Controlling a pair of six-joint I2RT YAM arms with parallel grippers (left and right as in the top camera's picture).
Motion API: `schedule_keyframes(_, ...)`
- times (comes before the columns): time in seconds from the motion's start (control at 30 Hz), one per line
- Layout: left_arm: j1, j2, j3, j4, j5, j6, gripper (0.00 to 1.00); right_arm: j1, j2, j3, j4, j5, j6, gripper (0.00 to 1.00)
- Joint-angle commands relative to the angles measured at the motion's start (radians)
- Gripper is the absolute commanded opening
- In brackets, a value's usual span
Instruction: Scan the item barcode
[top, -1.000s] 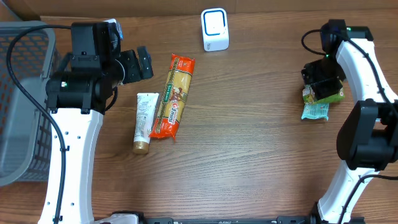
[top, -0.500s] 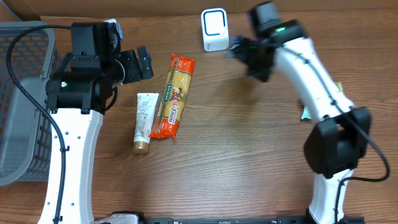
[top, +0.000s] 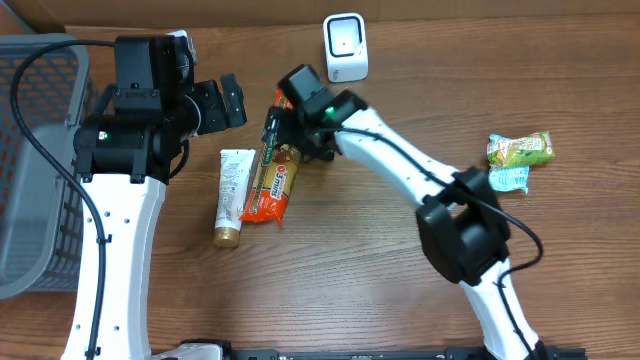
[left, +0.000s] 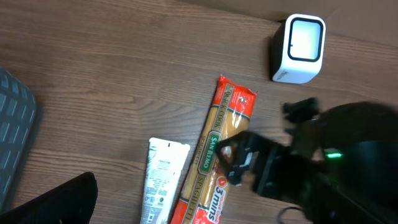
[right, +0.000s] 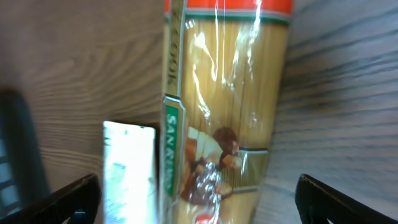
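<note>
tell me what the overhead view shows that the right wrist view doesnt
Only the overhead shows the white scanner, the grey basket, two snack packets at the right, and the left gripper. Only the right wrist view shows the spaghetti strands through the clear film, and how wide the right gripper stands open, a finger at each lower corner. Both show the spaghetti pack, the white tube beside it and the wooden table.
</note>
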Motion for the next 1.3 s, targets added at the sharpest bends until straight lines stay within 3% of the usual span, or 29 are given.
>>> schedule_keyframes(0.0, -0.002, 0.0, 0.008, 0.001, -0.013, -0.013, 1.0, 0.023, 0.037, -0.007, 0.034, 0.044, -0.003, 1.0)
schedule_keyframes(0.37, -0.002, 0.0, 0.008, 0.001, -0.013, -0.013, 1.0, 0.071, 0.123, -0.03, 0.056, 0.071, -0.061, 0.99)
schedule_keyframes(0.7, -0.002, 0.0, 0.008, 0.001, -0.013, -0.013, 1.0, 0.046, 0.126, -0.029, -0.086, 0.017, -0.058, 0.55)
schedule_keyframes(0.73, -0.002, 0.0, 0.008, 0.001, -0.013, -0.013, 0.99, 0.038, 0.126, -0.026, -0.111, 0.002, -0.058, 0.47)
schedule_keyframes(0.8, -0.002, 0.0, 0.008, 0.001, -0.013, -0.013, 1.0, 0.021, 0.124, -0.012, -0.172, -0.026, -0.079, 0.21)
schedule_keyframes(0.87, -0.002, 0.0, 0.008, 0.001, -0.013, -0.013, 0.99, -0.002, 0.121, 0.009, -0.225, -0.084, -0.152, 0.08)
schedule_keyframes(1.0, -0.002, 0.0, 0.008, 0.001, -0.013, -0.013, 1.0, -0.053, 0.102, 0.037, -0.351, -0.183, -0.313, 0.06)
schedule_keyframes(1.17, -0.002, 0.0, 0.008, 0.001, -0.013, -0.013, 1.0, -0.126, 0.088, 0.037, -0.568, -0.168, -0.567, 0.07)
schedule_keyframes(1.27, -0.002, 0.0, 0.008, 0.001, -0.013, -0.013, 1.0, -0.161, 0.088, 0.037, -0.672, -0.04, -0.654, 0.18)
